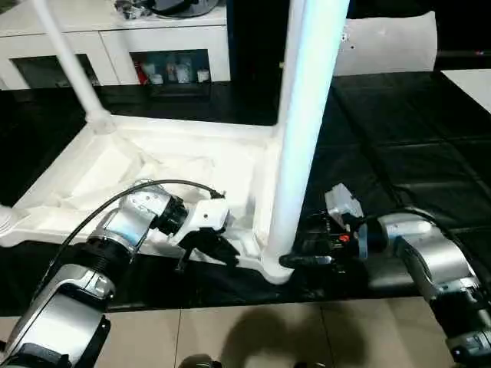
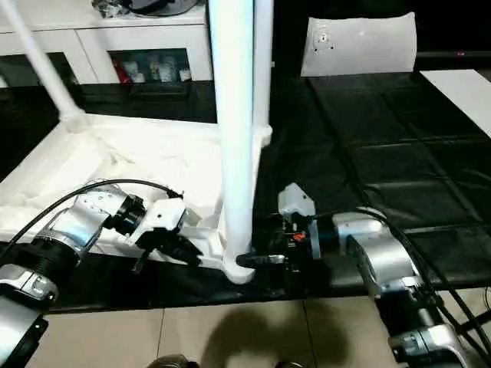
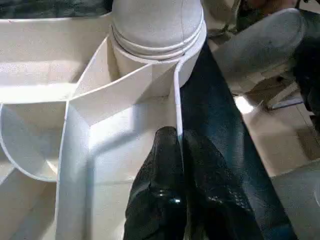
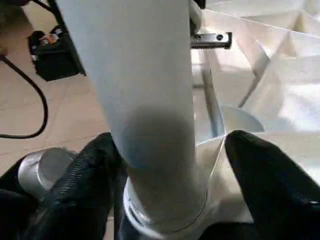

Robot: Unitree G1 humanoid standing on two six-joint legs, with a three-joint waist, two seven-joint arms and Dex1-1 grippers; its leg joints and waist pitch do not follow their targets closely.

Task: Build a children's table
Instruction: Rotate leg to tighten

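Black sheeting covers the big work table (image 1: 399, 165), and a white cabinet (image 1: 115, 38) with glass doors stands behind it. On the sheeting lies the tabletop (image 1: 100, 169), ribbed underside up, its near edge running along the table's front edge, a placement that leaves the corner sockets open from above for the legs. One leg (image 1: 307, 115) stands in the near corner socket (image 1: 272, 264) in front of the robot, its long axis close to upright and leaning slightly, thick end down in the socket, narrower end pointing up out of frame. A second leg (image 1: 69, 65) rises from the far left corner, slanting up and away. The left gripper (image 1: 211, 245) has its fingers (image 3: 160, 200) pinched shut on the thin rim wall of the tabletop just beside that near socket, probably to hold the top steady against turning or sliding. The right gripper (image 1: 307, 257) sits at the foot of the near leg with its fingers (image 4: 270, 185) spread to either side of it; whether they press the leg I cannot tell, so it looks poised to seat or twist the leg home.
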